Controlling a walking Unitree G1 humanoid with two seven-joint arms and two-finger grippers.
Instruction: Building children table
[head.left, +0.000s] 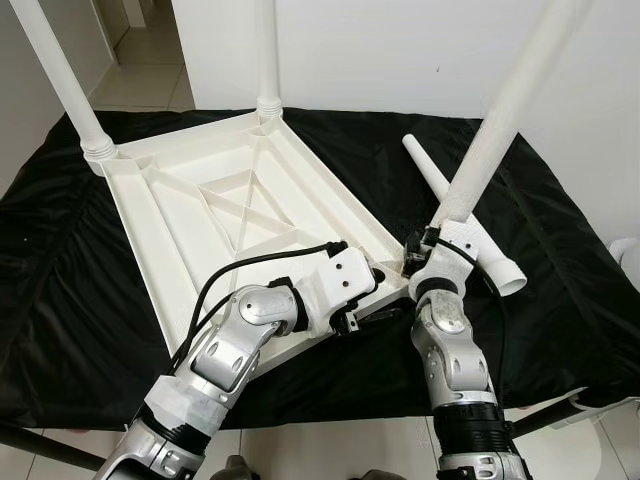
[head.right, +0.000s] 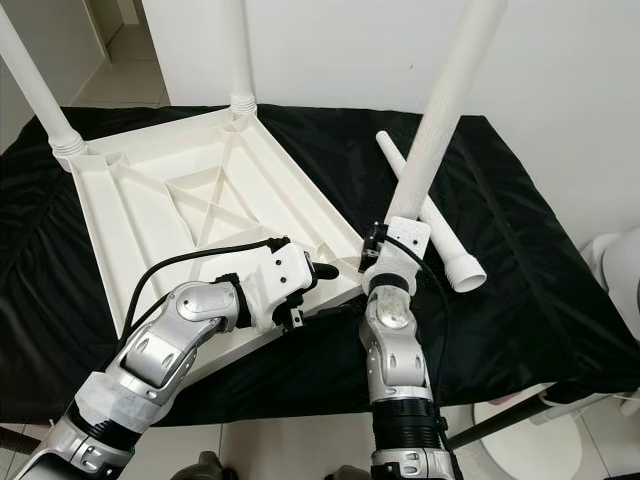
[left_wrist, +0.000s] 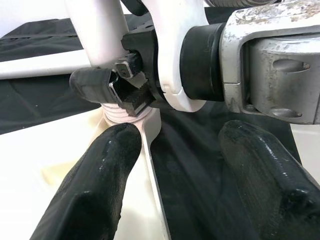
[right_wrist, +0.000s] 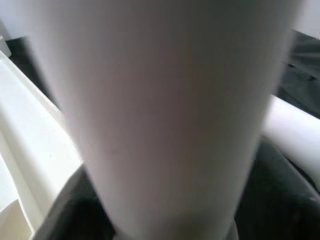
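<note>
The leg (head.left: 497, 130) leans at one o'clock over the tabletop's (head.left: 200, 215) near corner socket, gripped by the right hand (head.left: 432, 243); left hand (left_wrist: 175, 175) gapes wide beside it. Tilted so, it may jam or slip off

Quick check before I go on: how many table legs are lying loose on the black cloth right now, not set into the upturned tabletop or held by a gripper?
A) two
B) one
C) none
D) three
B: one loose leg lies on the black cloth beside the upturned tabletop; two legs stand in the far corners and the right gripper holds a third at the near corner.
</note>
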